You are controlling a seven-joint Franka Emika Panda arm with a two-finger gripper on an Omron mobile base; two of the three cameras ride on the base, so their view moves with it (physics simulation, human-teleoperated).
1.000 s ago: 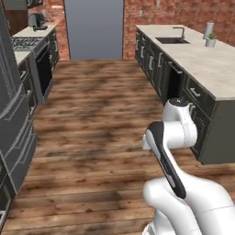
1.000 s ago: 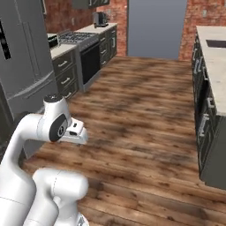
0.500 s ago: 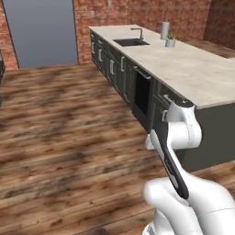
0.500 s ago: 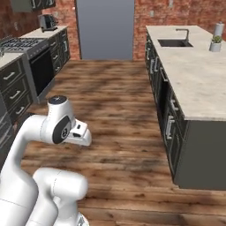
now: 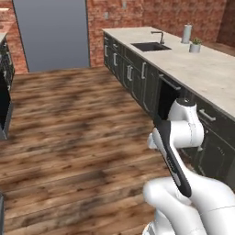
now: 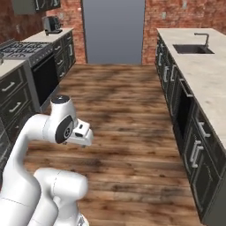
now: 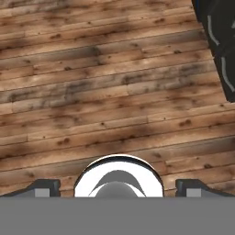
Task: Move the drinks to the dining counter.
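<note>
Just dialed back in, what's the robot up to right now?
It is carrying nothing. The arm is folded in over the base, and the gripper hangs open over the bare wood floor, with nothing between its fingers. The base stands in the kitchen aisle beside the sink counter, where a grey canister and a small potted plant stand past the sink. A stove is across the aisle.

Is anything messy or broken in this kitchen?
No, nothing stands out. The wooden floor has no spills, the counter with the sink looks tidy, a grey canister and a little plant stand upright, and the stove looks fine. The pincer is open over the floor, holding nothing.
</note>
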